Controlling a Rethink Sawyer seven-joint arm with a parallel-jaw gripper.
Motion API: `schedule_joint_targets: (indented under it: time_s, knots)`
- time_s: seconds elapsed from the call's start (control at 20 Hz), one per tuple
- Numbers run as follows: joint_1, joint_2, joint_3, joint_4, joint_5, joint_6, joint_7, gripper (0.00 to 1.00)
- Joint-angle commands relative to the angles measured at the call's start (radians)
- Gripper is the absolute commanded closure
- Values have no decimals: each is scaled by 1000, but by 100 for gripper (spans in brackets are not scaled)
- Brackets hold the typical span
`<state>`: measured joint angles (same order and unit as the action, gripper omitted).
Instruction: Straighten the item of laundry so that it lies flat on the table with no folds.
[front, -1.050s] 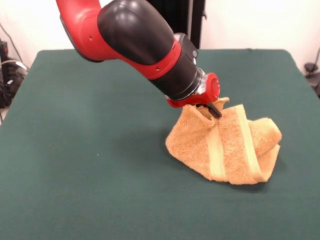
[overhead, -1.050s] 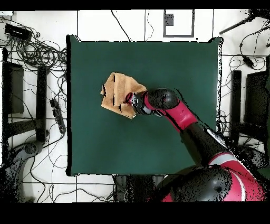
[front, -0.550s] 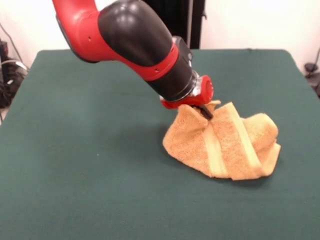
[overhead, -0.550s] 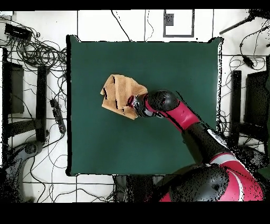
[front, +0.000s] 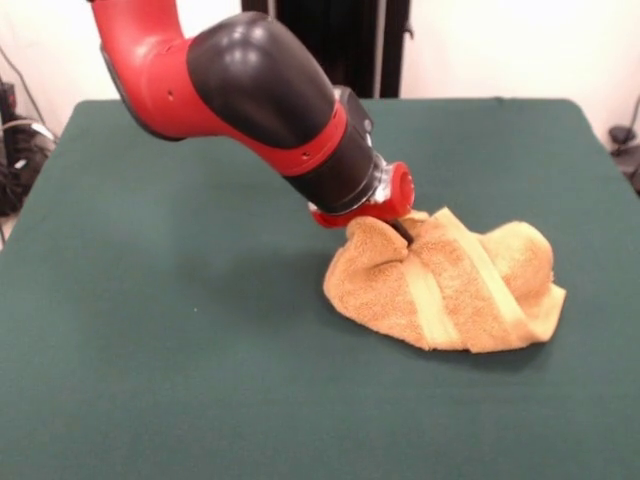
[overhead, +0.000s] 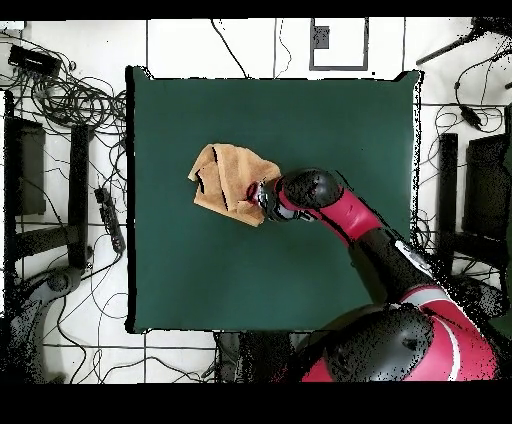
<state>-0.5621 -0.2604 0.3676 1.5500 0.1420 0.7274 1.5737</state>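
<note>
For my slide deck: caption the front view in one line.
Sawyer's hand pinches a raised fold of the crumpled orange towel on the green table.

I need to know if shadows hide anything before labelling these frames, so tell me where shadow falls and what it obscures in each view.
Front view: a soft shadow lies on the table left of the towel, under the arm; the pincer is dark against the cloth, its tips buried in a fold. Overhead view: lighting is even, with no marked shadow on the felt; the arm covers the towel's edge.
</note>
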Motion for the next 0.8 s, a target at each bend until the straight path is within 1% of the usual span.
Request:
schedule_joint_targets:
  time_s: [0.05,0.2,0.35,0.8]
  knots:
    - [-20,112,49,-100,-45,111,-64,100]
    - [-35,123,70,-112,-41,140,-76,100]
    - [-40,139,71,-149,-61,167,-98,100]
    - [-61,134,56,-189,-124,216,-143,100]
